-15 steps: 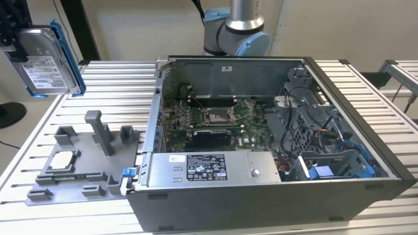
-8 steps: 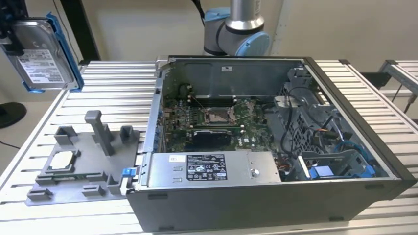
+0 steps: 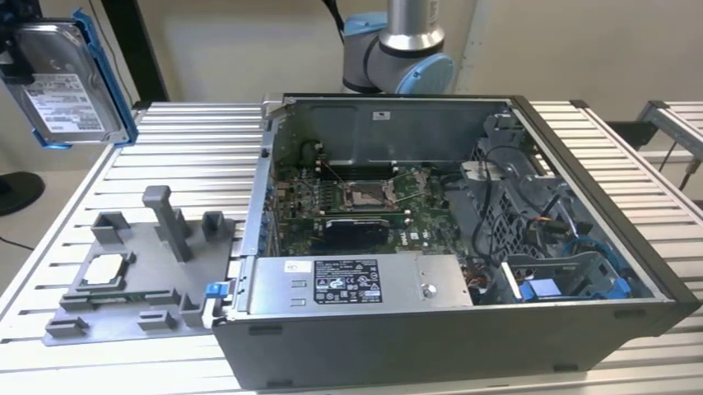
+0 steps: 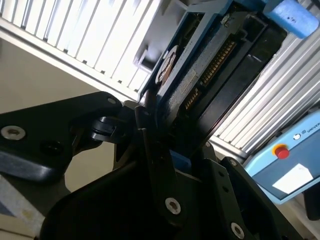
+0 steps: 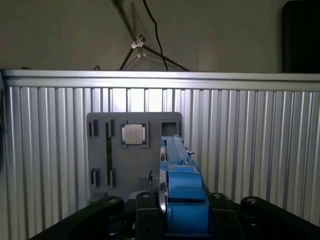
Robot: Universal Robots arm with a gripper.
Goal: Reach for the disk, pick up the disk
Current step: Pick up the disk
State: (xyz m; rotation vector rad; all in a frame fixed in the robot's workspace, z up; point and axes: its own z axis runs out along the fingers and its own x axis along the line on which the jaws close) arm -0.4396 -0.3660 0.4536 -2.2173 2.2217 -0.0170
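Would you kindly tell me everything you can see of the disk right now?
The disk is a flat, rectangular, silver-grey metal drive with a white label on its face and a bright blue plastic frame round its edges. In the exterior view it hangs upright in the air at the exterior view's left, above the slatted table and apart from the open computer case. In both wrist views the black gripper is clamped on it, seen edge-on; nothing else touches it.
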